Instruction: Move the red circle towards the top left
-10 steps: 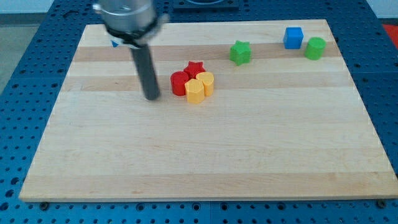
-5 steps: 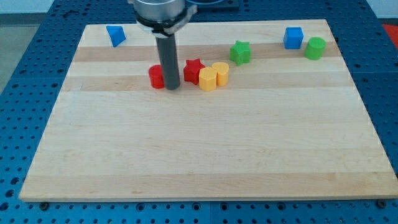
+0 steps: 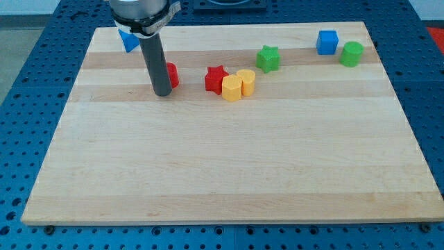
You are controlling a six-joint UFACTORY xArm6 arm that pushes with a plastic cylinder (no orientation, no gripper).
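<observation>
The red circle (image 3: 171, 74) sits on the wooden board (image 3: 229, 173) in its upper left part, mostly hidden behind my rod. My tip (image 3: 162, 93) rests on the board just below and left of the red circle, touching or nearly touching it. A red star (image 3: 216, 78) lies to the circle's right, apart from it.
Two yellow blocks (image 3: 237, 85) touch the red star on its right. A green star (image 3: 268, 58) lies further right. A blue cube (image 3: 327, 42) and a green block (image 3: 352, 53) sit at the top right. A blue block (image 3: 127, 39) shows at the top left behind the rod.
My tip has moved from the circle's right to its lower left. The red circle has shifted slightly up. The yellow blocks moved right earlier and now stay put.
</observation>
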